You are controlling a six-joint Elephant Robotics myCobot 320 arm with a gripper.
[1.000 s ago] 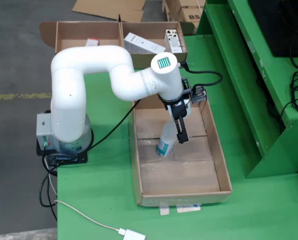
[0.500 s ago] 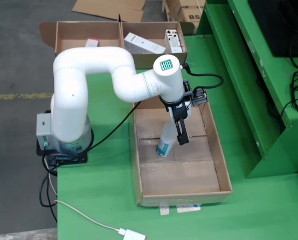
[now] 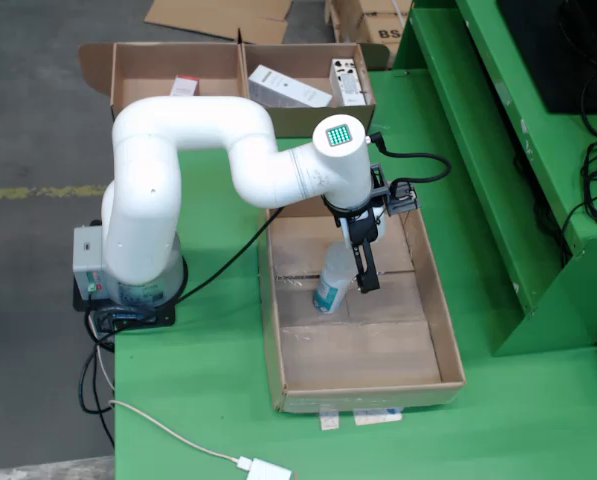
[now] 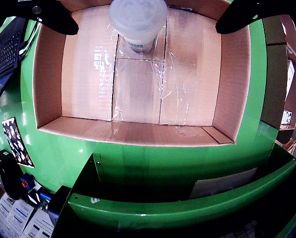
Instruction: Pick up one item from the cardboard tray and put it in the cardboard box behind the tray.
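A clear plastic bottle (image 3: pixel 329 284) with a teal label stands in the long cardboard tray (image 3: pixel 436 320) on the green table. My gripper (image 3: pixel 352 274) hangs over the tray with one black finger (image 3: pixel 367 270) just right of the bottle. In the wrist view the bottle's white cap (image 4: pixel 138 17) sits at the top centre. It lies between the two black fingers (image 4: pixel 53 17), which are spread wide and touch nothing, so the gripper (image 4: pixel 148 29) is open. The cardboard box (image 3: pixel 148 65) behind the tray has two compartments.
White cartons (image 3: pixel 290 87) and a small red-and-white pack (image 3: pixel 184 85) lie in the box. A green shelf unit (image 3: pixel 518 150) rises right of the tray. A black cable (image 3: pixel 418 160) loops near the wrist, and a white cable (image 3: pixel 168 435) crosses the table's front left.
The arm's elbow and wrist have shifted slightly to the right. The gripper stays above the bottle's top, and the bottle has not moved.
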